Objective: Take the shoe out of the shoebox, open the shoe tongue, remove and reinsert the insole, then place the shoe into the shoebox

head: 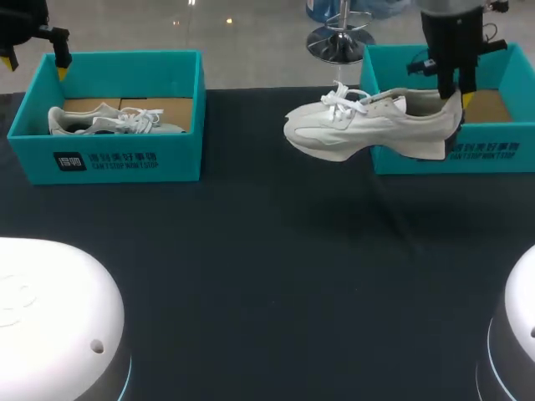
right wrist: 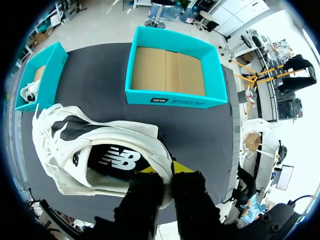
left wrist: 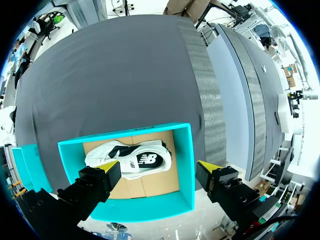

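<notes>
Shoe point(head: 359, 125) heel clamped in R gripper point(right wrist: 171, 172), tips mostly hidden; L gripper point(left wrist: 157, 167) apart over L box point(left wrist: 184, 150).

Dark matt cloth covers the table point(head: 267, 276). The far-right teal shoebox point(head: 518, 159) looks like smooth card (plain brown cardboard floor). The raised white shoe point(head: 368, 127) has smooth, faintly glossy panels and woven laces point(head: 344, 98).

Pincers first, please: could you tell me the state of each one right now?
Left pincer: open, empty.
Right pincer: shut on the white shoe at its heel, above the table.
</notes>
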`<state>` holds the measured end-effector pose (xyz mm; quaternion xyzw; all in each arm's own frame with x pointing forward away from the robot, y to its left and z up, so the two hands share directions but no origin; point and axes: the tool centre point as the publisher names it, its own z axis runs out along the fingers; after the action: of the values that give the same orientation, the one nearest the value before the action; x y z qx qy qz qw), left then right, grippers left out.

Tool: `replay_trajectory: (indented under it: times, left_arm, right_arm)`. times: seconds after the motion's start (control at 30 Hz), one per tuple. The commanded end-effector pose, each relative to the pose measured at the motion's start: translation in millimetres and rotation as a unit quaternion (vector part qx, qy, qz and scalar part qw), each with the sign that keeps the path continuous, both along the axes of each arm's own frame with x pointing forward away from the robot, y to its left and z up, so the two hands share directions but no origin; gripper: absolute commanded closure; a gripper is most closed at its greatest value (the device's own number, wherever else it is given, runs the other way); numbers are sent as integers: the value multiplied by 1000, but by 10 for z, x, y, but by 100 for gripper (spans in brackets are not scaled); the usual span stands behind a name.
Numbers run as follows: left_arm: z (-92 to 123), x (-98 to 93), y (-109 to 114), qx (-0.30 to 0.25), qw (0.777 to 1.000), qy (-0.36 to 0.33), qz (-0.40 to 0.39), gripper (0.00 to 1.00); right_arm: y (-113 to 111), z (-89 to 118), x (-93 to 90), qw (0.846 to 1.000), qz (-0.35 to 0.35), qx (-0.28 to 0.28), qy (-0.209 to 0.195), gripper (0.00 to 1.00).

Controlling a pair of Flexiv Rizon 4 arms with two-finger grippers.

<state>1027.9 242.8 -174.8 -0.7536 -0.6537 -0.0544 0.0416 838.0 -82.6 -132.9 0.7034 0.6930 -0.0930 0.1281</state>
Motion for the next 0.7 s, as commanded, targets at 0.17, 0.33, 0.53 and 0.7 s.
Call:
replay_trajectory:
  times: [0.17, 0.33, 0.53, 0.7]
  left_arm:
    - [2, -13, 3, 0, 1000, -1, -1, 0]
    - [2, -13, 3, 0, 1000, -1, -1, 0]
    - [2, -13, 3, 0, 1000, -1, -1, 0]
    - [2, -13, 3, 0, 1000, -1, -1, 0]
  right_arm:
    - [-7, 11, -2, 1000, 0, 2, -1, 100]
    - [173, -75, -177, 1000, -9, 1, -6, 100]
    - [529, -226, -566, 1000, 2, 0, -3, 100]
    - [786, -350, -823, 1000, 15, 6, 6, 100]
